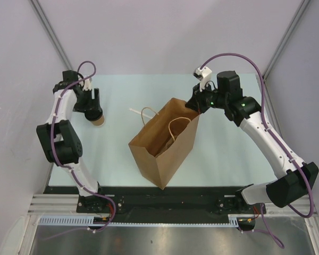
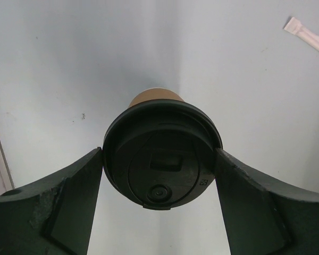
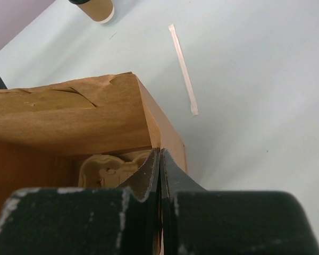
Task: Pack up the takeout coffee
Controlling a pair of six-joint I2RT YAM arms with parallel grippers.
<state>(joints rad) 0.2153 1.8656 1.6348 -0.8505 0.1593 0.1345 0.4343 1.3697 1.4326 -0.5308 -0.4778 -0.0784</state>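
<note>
Left of the kraft bag (image 1: 162, 146) pinched by the right gripper (image 1: 197, 108), the black-lidded takeout coffee (image 2: 162, 164) is clasped by the left gripper (image 1: 94, 110).

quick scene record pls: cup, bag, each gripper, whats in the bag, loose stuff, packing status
cup: takeout coffee, black lid on, left of the bag, outside it
left gripper: left gripper, fingers against both sides of the lid
bag: paper bag, upright on the table, top open
right gripper: right gripper, shut on the bag's rim
in bag: pulp cup carrier
loose: wrapped straw, flat on the table beyond the bag
status: cup not yet packed
</note>
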